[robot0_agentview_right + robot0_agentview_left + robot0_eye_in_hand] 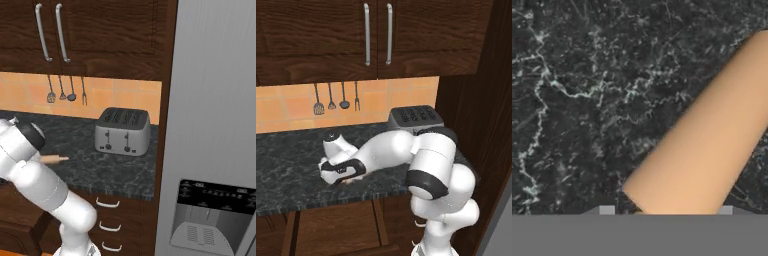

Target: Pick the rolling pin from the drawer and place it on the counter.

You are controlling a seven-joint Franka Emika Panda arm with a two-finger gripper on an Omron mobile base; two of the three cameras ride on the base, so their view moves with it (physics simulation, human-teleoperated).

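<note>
Tan rolling pin [704,145] lies low on the black counter [291,170] at frame centre-left; placing step. Gripper [345,181] grip state unclear (fingers hidden). Next: confirm release, lift straight up.

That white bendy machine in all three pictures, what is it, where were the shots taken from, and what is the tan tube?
It is a robot arm in a computer-drawn kitchen. Two cameras sit behind it, one to its left and one to its right, looking forward over it at the same black stone counter. The third camera sits on the arm's hand and looks along it, very close to the stone.

The tan tube is a wooden rolling pin. From the right camera one end of it sticks out past the arm, low over the counter. The hand is bent down over it, but the pictures do not show whether the fingers grip it.

Behind stands a silver toaster, and utensils hang on the orange wall.
</note>
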